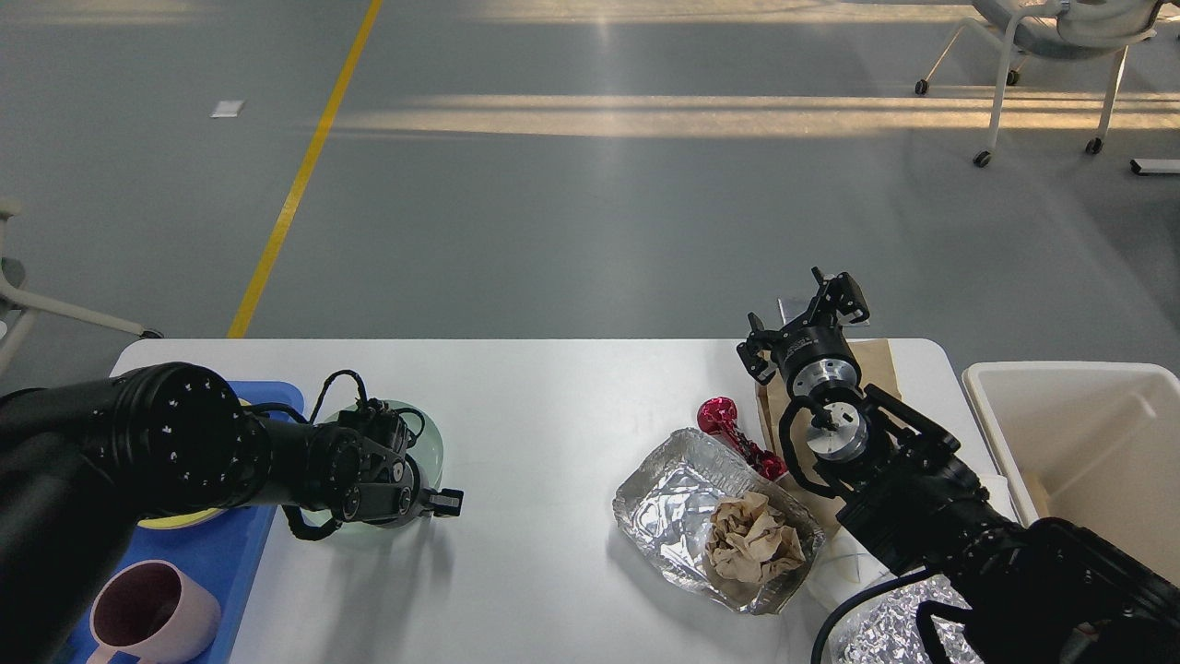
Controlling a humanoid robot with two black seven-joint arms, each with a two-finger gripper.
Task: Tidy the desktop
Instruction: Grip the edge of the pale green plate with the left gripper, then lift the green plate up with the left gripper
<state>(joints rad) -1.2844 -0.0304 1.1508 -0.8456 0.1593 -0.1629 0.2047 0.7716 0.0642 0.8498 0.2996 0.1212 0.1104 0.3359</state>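
Desk [553, 406], large matte white top w/ rounded corners, fills lower view. L to R: blue plastic tray [217, 553], left gripper [446, 502] over pale green glass plate [429, 433], jaws' state unclear; crumpled foil tray [664, 498]; right gripper [811, 309] jaws spread apart, holding nothing.

free: desktop [544, 415] middle | blocked right: foil tray [678, 503], red wrapper [728, 426]

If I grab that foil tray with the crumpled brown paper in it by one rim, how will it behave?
The foil tray looks thin and wrinkled, so its rim would probably bend or crush rather than lift stiffly. It seems light, so a push would likely slide it across the desktop. The crumpled paper lies loose and may tumble out if it tilts.
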